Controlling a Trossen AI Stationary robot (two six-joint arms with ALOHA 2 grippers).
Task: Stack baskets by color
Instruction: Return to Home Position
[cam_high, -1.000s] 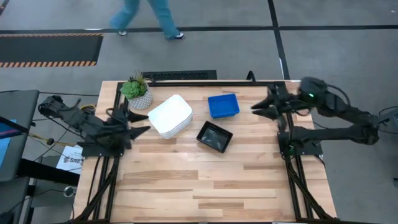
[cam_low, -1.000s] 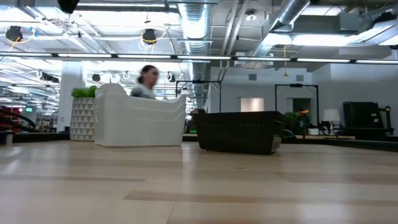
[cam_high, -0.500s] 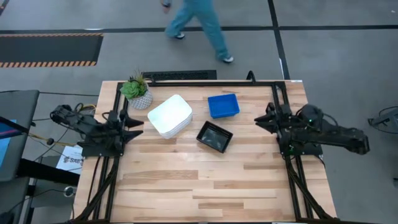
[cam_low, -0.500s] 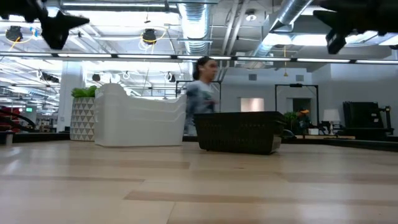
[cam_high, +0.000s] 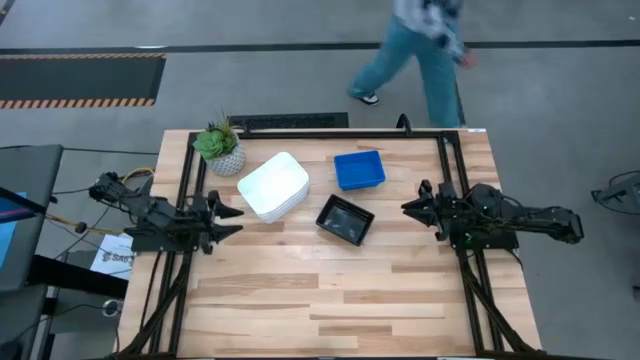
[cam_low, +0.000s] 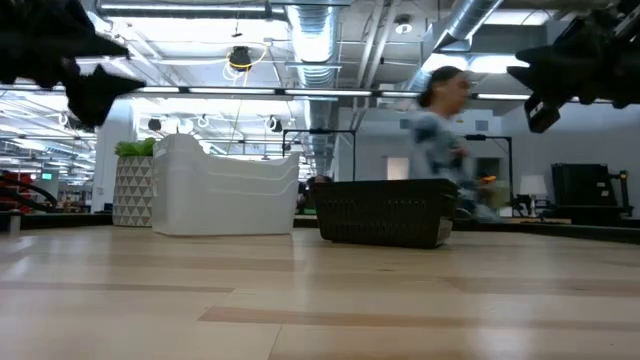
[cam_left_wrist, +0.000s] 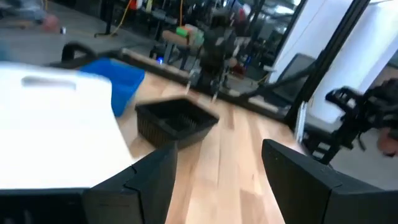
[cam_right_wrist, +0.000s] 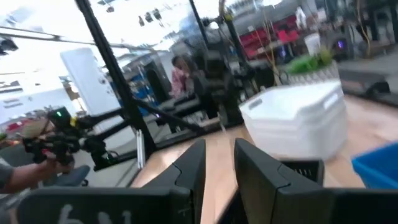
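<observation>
A white stack of baskets (cam_high: 273, 186) rests on the table's far left part, next to a potted plant (cam_high: 221, 148). The blue baskets (cam_high: 359, 169) sit at the far middle. The black baskets (cam_high: 345, 219) stand nearer the centre, bases on the wood. My left gripper (cam_high: 236, 221) hangs open at the table's left edge, pointing level toward the white stack (cam_left_wrist: 56, 124) and the black baskets (cam_left_wrist: 177, 121). At the right edge my right gripper (cam_high: 405, 207) points level toward the centre, with a narrow gap and nothing between its fingers (cam_right_wrist: 189, 168).
A black frame (cam_high: 300, 123) runs along the table's far edge and down both sides under the arms. Bare wood (cam_high: 330, 290) covers the near half. A person (cam_high: 420, 50) walks on the floor beyond the far edge.
Both arms have folded down and come lower toward the table at their own edges, their grippers tipping toward level; they now show in the low view's upper corners. The baskets have kept still. The person has walked from left to right beyond the table.
</observation>
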